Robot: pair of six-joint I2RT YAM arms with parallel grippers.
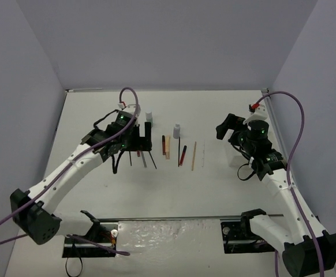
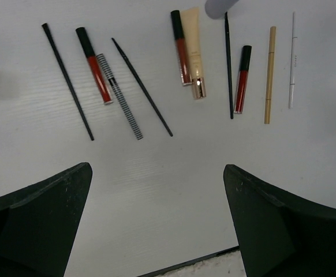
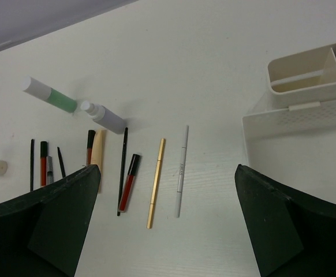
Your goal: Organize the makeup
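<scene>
White arms (image 1: pixel 70 167), black joints (image 1: pixel 35 218) (purple cables (image 1: pixel 301 121))

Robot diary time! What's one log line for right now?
left gripper open, empty | right gripper open, empty | makeup sticks loose on table | white tray off to right

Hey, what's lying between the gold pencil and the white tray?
Just the thin white pencil, right beside the gold pencil. From there to the white tray the tabletop is bare. The right wrist view shows it.

tray (image 3: pixel 295 124): right edge (partly cut off) | gold stick (image 3: pixel 156 182): just beside white stick (image 3: pixel 181 172)
</scene>
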